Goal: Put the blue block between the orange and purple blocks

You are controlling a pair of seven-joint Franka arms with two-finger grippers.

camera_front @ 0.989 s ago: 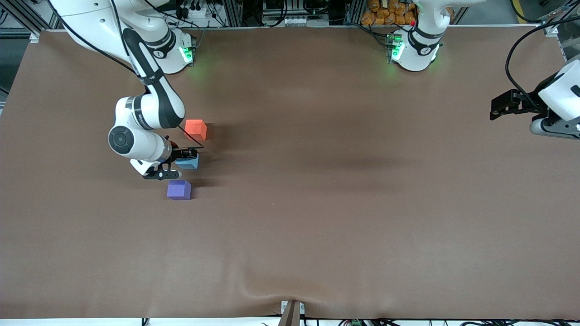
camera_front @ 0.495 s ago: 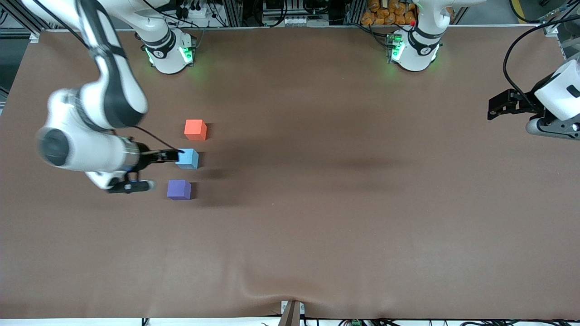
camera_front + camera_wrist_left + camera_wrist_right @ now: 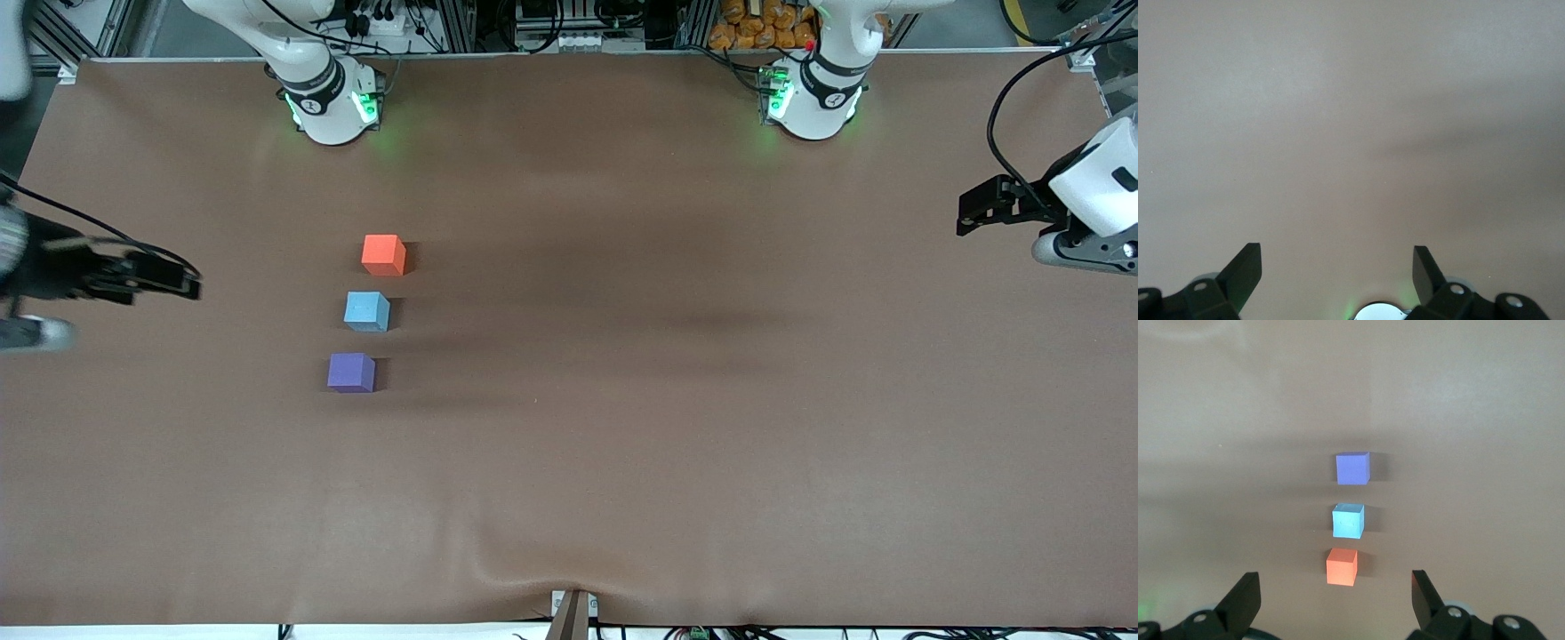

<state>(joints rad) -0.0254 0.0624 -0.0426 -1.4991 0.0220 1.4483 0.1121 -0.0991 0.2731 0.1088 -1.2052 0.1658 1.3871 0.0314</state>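
Blocks come first: the small light sky-blue matte cube, the blue block (image 3: 366,311), sits on the brown table cover (image 3: 676,400) toward the right arm's end of the table. It lies between the two others, in a slightly slanted row with small gaps, touching neither. The bright orange-red matte cube (image 3: 384,254) is the one farther from the front camera, and the violet-purple matte cube (image 3: 351,372) is the one nearer to it. All three rest flat and upright on the cover, with nothing gripping them.

The right wrist view shows the same row from above: the purple cube (image 3: 1353,467), the blue block (image 3: 1347,520) and the orange cube (image 3: 1342,566) in line, the blue one in the middle.

The right gripper (image 3: 182,286) hangs over the bare cover at the right arm's edge of the table, well apart from the cubes. In its wrist view its black fingers (image 3: 1245,600) stand spread wide with nothing between them.

The left gripper (image 3: 965,213) waits over the left arm's end of the table, well apart from the blocks. Its wrist view shows only plain cover below, and its fingers (image 3: 1245,270) are spread wide and empty too.
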